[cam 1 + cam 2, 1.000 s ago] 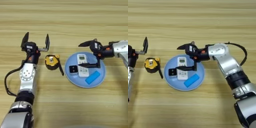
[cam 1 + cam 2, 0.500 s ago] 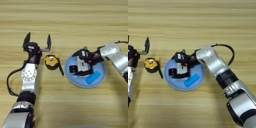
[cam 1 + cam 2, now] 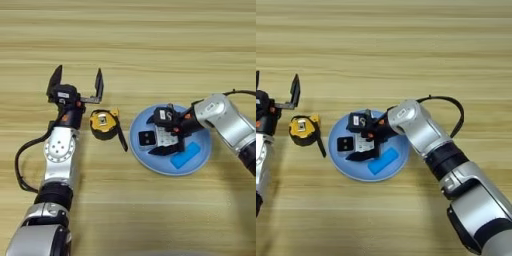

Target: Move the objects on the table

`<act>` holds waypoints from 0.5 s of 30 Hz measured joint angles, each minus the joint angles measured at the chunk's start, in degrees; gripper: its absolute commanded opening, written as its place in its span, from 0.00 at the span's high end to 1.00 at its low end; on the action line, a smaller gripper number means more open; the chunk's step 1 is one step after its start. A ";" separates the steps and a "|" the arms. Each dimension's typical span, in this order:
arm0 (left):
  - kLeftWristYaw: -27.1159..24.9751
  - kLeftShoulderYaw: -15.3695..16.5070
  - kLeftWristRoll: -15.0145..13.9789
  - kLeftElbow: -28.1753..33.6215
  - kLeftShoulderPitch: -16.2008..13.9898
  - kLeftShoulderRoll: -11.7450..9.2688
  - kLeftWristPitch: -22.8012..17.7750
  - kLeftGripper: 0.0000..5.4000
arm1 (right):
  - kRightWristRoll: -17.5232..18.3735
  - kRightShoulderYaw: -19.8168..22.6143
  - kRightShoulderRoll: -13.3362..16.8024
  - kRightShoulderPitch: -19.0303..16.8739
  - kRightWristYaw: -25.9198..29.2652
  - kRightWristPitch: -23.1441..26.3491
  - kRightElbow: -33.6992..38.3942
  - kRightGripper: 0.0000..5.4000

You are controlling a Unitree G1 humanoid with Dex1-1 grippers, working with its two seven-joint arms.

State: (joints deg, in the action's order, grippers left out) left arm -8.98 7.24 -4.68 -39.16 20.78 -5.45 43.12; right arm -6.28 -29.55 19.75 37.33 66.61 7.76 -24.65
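On the table (image 3: 150, 45), my right gripper (image 3: 162, 132) reaches into the pale-blue plate (image 3: 150, 162) from the right. It is open, with its fingers reaching across over the slim white remote (image 3: 166, 136) lying there. The small silver-grey box with a black face (image 3: 146, 139) lies on the plate just left of the remote. The yellow-and-black tape measure (image 3: 102, 124) rests on the wood left of the plate, with its black strap (image 3: 121, 140) trailing toward the rim. My left gripper (image 3: 77, 80) is open, with nothing between its fingers, just up-left of the tape measure.
A flat blue block (image 3: 185, 155) lies on the plate's right half, under my right forearm (image 3: 225, 117). A black cable (image 3: 448, 107) loops off that arm. My left arm (image 3: 57, 165) runs down the picture's left side.
My right gripper swung from above the plate's right side down and left to the remote. The left gripper has shifted slightly right; the tape measure and box have stayed put.
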 measured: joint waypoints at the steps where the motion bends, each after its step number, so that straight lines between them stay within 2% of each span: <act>1: 0.03 -0.07 0.00 0.00 0.00 0.04 0.00 0.00 | -0.24 -0.10 -0.08 -0.01 -0.04 -0.05 -0.16 0.27; 11: 0.62 -0.66 0.07 0.00 0.00 0.17 0.05 0.00 | -1.40 -0.28 -1.67 -0.01 -0.22 -1.43 -2.43 0.50; 15: 0.89 -0.76 0.16 -0.02 0.00 0.17 0.14 0.00 | -1.42 -0.18 -1.86 -0.01 -0.23 -2.20 -2.83 0.54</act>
State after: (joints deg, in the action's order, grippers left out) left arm -8.09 6.48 -4.52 -39.18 20.79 -5.29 43.26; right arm -7.70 -29.73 17.89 37.33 66.38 5.56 -27.48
